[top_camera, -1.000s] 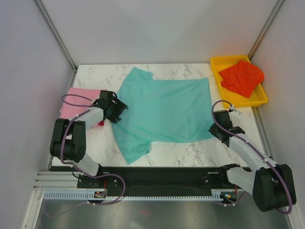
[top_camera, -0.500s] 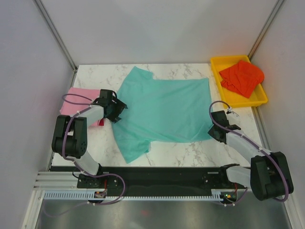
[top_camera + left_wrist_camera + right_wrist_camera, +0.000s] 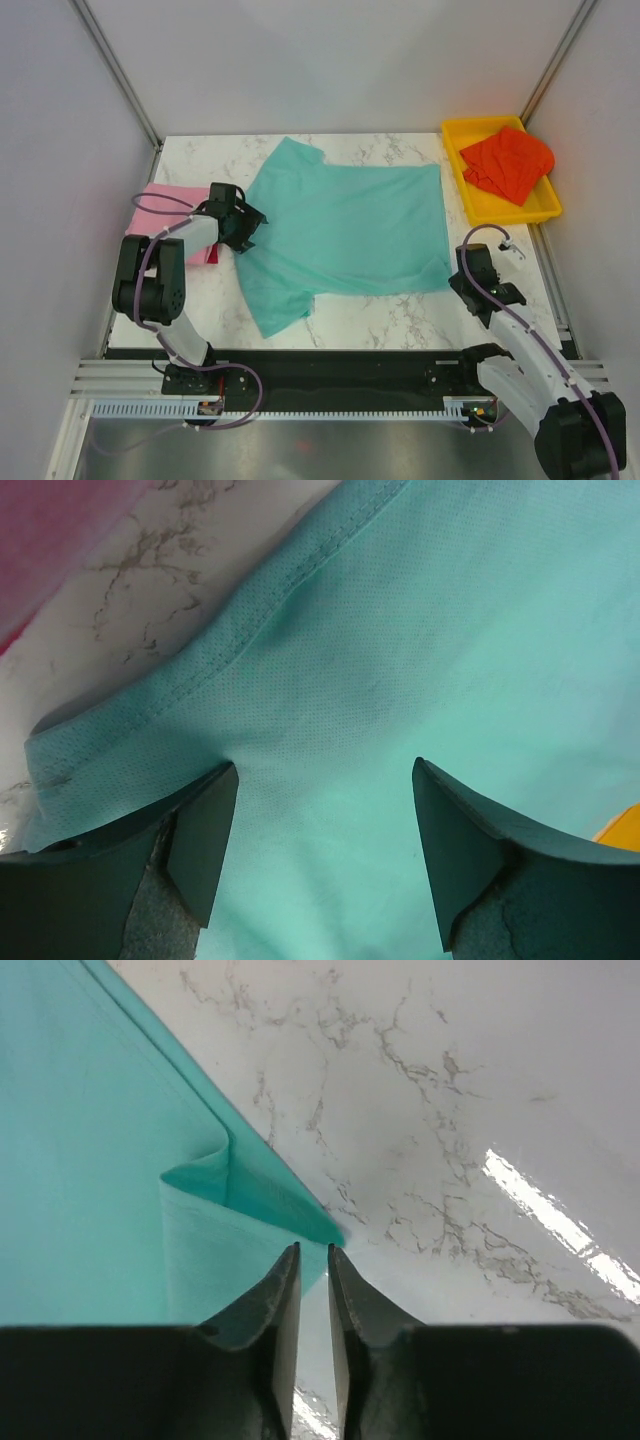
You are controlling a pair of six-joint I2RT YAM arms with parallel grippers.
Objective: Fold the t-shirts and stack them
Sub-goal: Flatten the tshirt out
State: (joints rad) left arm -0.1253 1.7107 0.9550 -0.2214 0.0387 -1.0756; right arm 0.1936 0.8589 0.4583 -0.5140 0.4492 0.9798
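Yellow tray [image 3: 455, 150] at the 2 o'clock corner of the marble desk [image 3: 400, 150], holding the crumpled orange-red t-shirt [image 3: 507, 162]. At 9 o'clock is the folded pink t-shirt [image 3: 170, 200], with a sliver of the crimson t-shirt [image 3: 211, 258] poking out at its near edge. Teal t-shirt [image 3: 345, 230] is spread flat over the desk centre, sleeves at 11 and 7 o'clock, hem side toward 3. Grey panel walls on three sides.

The pink stack is just beside the left arm; the forearm runs low across it.

Left arm: elbow folded back toward the near edge, forearm reaching toward 3 o'clock. Left pincer [image 3: 255, 228] is at the shirt's 9 o'clock edge. In the left wrist view its fingers are spread wide over the teal seam with nothing between them: left pincer [image 3: 322, 770] is open.

Right arm: stretched from its base toward 11 o'clock, low over the desk. Right pincer [image 3: 455, 283] is at the shirt's 4 o'clock corner. In the right wrist view the right pincer [image 3: 313, 1250] has its fingers almost together, with a thin slit. The curled-over teal corner is right at the tips. The cloth is not pinched.

Count: four t-shirts, one tray, two arms.
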